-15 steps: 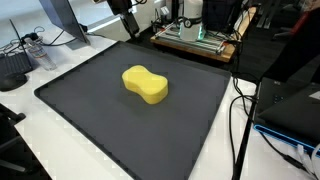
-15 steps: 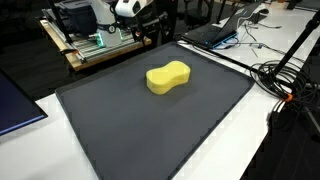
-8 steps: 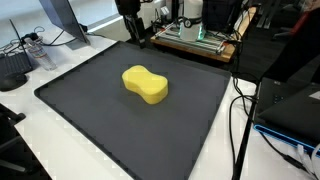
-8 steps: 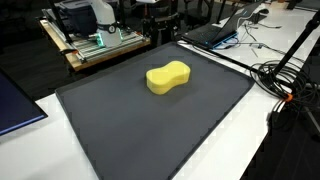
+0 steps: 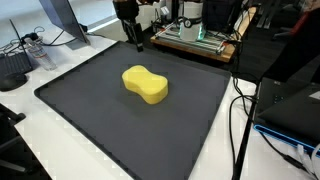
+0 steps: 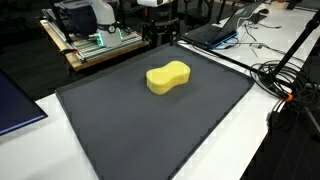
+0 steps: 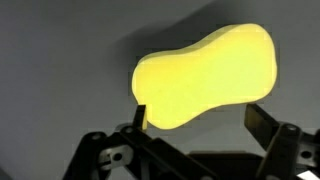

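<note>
One second's change noted: lowered gripper (image 5: pixel 137 42) over far edge of black mat (image 5: pixel 100 130), jaws wide apart, yellow sponge (image 5: pixel 145 85) untouched.

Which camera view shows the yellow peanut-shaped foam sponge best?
The wrist view: the yellow peanut-shaped foam sponge appears largest, though blurred. Both exterior views show it whole but small on the dark mat.

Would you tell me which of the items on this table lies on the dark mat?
The yellow sponge, alone on the mat; the cables lie off it.
</note>
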Motion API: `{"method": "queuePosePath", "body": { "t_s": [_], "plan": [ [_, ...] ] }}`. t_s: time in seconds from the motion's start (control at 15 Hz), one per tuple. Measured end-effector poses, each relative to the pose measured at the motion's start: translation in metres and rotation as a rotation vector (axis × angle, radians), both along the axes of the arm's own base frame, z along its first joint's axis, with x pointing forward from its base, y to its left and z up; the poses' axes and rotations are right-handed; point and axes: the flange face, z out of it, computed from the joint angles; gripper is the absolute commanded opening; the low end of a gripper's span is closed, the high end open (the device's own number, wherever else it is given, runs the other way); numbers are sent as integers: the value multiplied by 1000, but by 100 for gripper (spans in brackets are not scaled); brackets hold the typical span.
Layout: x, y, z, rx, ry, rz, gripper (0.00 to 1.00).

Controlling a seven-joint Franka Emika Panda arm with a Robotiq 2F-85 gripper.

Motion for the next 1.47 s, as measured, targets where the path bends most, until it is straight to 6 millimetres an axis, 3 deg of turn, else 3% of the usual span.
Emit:
{"method": "queuePosePath", "body": {
  "t_s": [0.67, 1.07, 1.47],
  "plan": [
    [32, -21, -40, -2, 41, -16, 100],
    [48, -65, -65, 88, 85, -53, 100],
    [62, -113, -74, 220, 184, -113, 100]
  ]
}}
